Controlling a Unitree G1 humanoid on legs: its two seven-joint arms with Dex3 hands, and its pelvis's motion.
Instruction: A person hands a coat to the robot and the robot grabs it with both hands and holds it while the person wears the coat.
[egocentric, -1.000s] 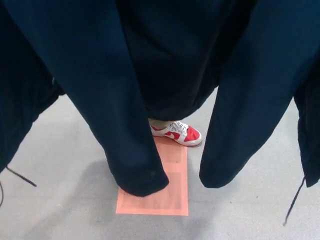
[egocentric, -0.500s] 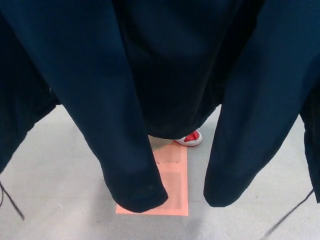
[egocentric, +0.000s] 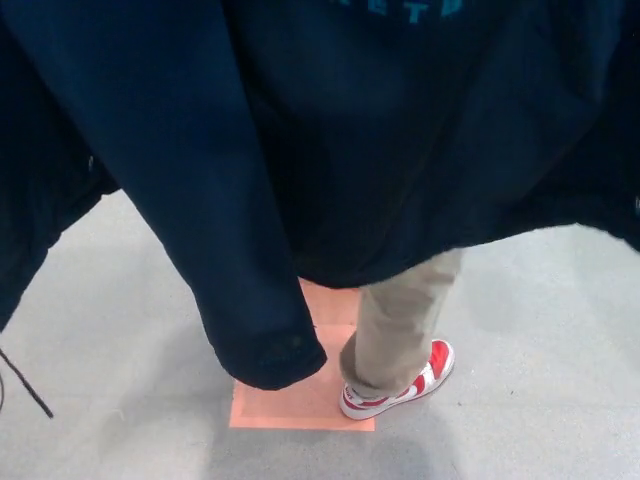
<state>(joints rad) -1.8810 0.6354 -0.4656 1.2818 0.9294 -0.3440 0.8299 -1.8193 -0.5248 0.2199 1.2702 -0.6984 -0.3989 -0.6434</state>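
Note:
A dark navy coat (egocentric: 330, 130) fills the upper part of the head view and hangs down in front of the camera. Its left sleeve (egocentric: 235, 280) dangles to just above the floor, cuff near the orange mat. Pale teal lettering (egocentric: 400, 8) shows on the cloth at the top edge. Below the coat's hem a person's leg in beige trousers (egocentric: 400, 320) comes out, ending in a red and white sneaker (egocentric: 400, 385) planted on the floor. Neither of my hands shows; the coat hides whatever holds it up.
An orange rectangular mat (egocentric: 290, 400) lies on the grey floor (egocentric: 540, 380) under the sleeve and the shoe. A thin dark drawstring (egocentric: 25, 385) hangs at the lower left.
The right sleeve that hung beside the mat has lifted out of sight and the coat's right side has swung up. The person's leg has stepped forward; the sneaker now stands at the mat's near right corner.

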